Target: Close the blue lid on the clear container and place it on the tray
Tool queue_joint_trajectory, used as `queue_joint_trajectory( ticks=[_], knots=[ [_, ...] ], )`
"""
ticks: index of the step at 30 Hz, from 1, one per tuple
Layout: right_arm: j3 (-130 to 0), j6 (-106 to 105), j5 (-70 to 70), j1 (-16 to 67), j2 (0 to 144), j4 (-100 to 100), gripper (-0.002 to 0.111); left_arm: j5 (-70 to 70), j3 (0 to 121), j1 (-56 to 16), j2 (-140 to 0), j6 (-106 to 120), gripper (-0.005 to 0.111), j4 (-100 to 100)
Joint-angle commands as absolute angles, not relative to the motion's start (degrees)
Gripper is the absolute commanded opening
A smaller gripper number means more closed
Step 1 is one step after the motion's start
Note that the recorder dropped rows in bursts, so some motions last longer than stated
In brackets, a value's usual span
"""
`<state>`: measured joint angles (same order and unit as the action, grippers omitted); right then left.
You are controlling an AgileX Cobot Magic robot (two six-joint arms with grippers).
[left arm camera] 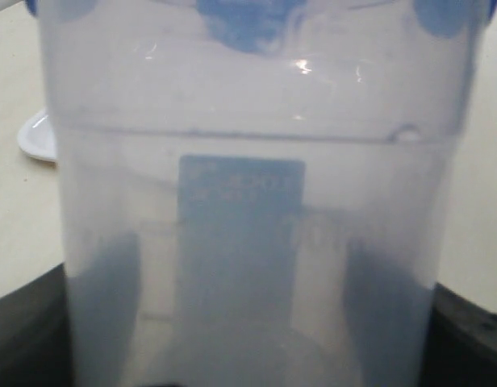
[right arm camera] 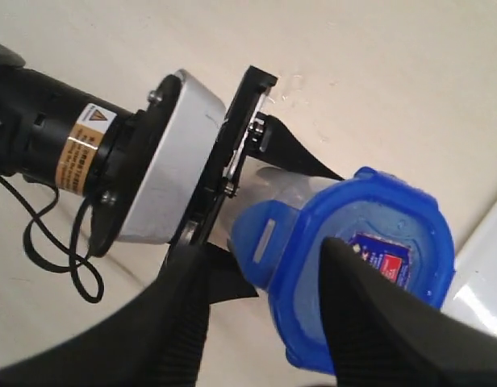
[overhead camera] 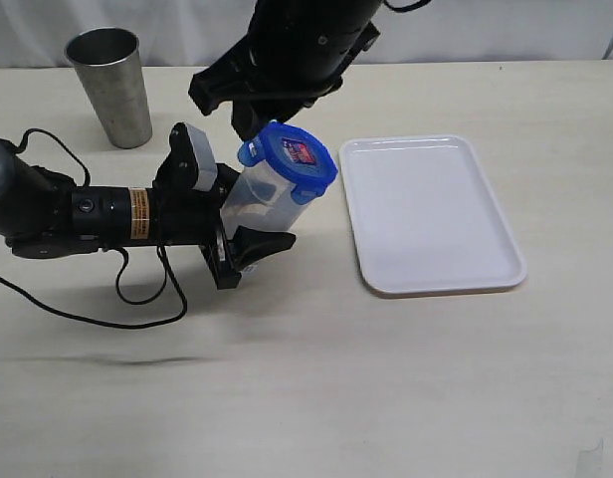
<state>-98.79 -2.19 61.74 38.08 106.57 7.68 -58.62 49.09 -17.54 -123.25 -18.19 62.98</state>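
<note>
Lid (overhead camera: 292, 159) sat on the container (overhead camera: 255, 197), centre frame, red-and-white sticker (overhead camera: 300, 152) writing unreadable; left gripper (overhead camera: 249, 211) clamped the container, right gripper (right arm camera: 281, 254) hung above, fingers partly open.

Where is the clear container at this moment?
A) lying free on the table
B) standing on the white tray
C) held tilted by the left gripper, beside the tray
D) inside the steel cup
C: the left gripper clamps the clear container, tilted, with the blue lid on top, apart from the tray.
</note>
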Motion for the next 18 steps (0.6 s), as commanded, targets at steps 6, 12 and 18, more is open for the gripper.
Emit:
queue_joint_trajectory(
  ticks=[6,12,18],
  knots=[
    [-99.1,-0.4,61.2,38.2,111.5,5.2,0.042,-59.4,49.5,-18.0,-122.7,-18.3,0.000,61.8],
    [-99.1,0.0,63.2,39.8,112.9,3.4,0.039,-60.3,49.5,-18.0,-122.7,-17.9,0.000,61.6],
    [-99.1,4.4,64.2,46.2,114.1,-10.1,0.037,-60.6,49.5,-18.0,-122.7,-17.9,0.000,61.8]
  ],
)
